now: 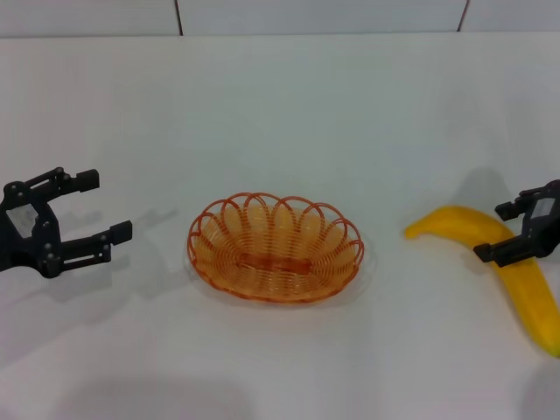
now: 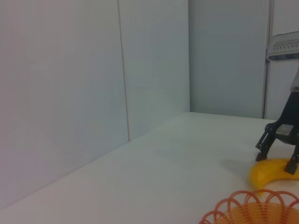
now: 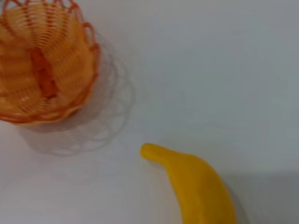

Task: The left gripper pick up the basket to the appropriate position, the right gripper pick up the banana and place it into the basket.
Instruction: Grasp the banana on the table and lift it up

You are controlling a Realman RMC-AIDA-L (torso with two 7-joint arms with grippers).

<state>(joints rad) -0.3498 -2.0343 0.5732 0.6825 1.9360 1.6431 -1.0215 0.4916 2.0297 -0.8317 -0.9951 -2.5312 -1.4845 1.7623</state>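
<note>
a: one white surface (image 1: 289,105) carries everything. on it, largest first: the basket (image 1: 275,248) at centre, resting flat with nothing inside it, then the banana (image 1: 503,267) well to its right, lying with its tapered tip toward the basket.

b: hand states?

a: left hand (image 1: 94,206) is open, fingers spread and aimed at the basket's rim, near it but apart. right hand (image 1: 506,230) is open astride the banana's middle, one finger on each side; contact cannot be confirmed from these views.

b: step in hand?

a: judged as pre-grasp on the right side only; nothing is lifted yet.

b: how to do it well?

a: right side: close across the thick mid-section, not the tip, so the fruit does not pivot on lift. left side: stay parked, clear of the basket. the basket is light and open-weave, so a shallow pinch may slip or tilt it. lift level.
</note>
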